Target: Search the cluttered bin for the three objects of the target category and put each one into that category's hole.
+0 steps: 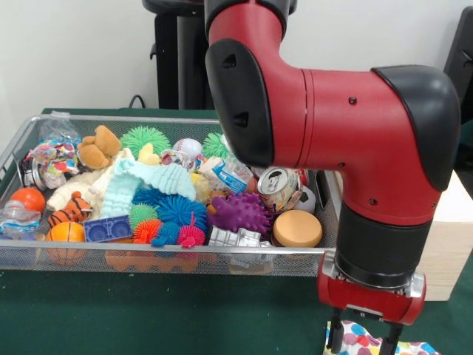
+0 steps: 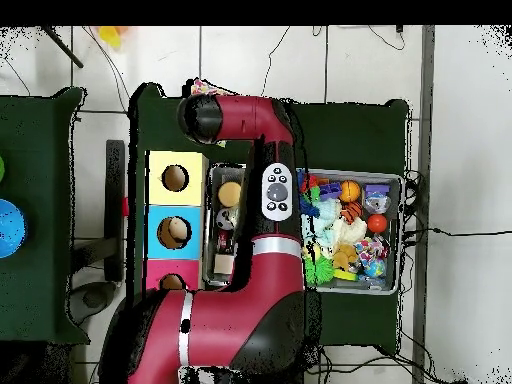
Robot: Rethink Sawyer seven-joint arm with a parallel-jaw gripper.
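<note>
The red and black arm [image 1: 325, 126] fills the upper middle and right of the front view, bending down to the lower right corner. There the gripper [image 1: 362, 342] hangs at the bottom edge over a piece of cloth with coloured dots [image 1: 362, 342]; its dark fingers [image 1: 336, 333] stand on either side of the cloth, they are open, not clamped on it.

The wire mesh bin [image 1: 148, 255] spans the left and centre of the front view on the green table [image 1: 148, 318], well apart from the gripper. It is heaped with clutter: a pale mint knitted cloth [image 1: 144, 185] in the middle, a purple spiky toy [image 1: 240, 212] right of centre, blue spiky balls [image 1: 174, 209] beside it, a green spiky ball [image 1: 144, 138] at the back, a brown teddy bear [image 1: 100, 146] in the upper left, a crushed drink can [image 1: 278, 186] towards the right, a round tan disc [image 1: 297, 228] at the front right, an orange ball [image 1: 28, 198] at the left edge.

In the overhead view, coloured boxes with holes sit left of centre: a yellow box [image 2: 160, 160] uppermost, a blue box [image 2: 158, 218] below it.
</note>
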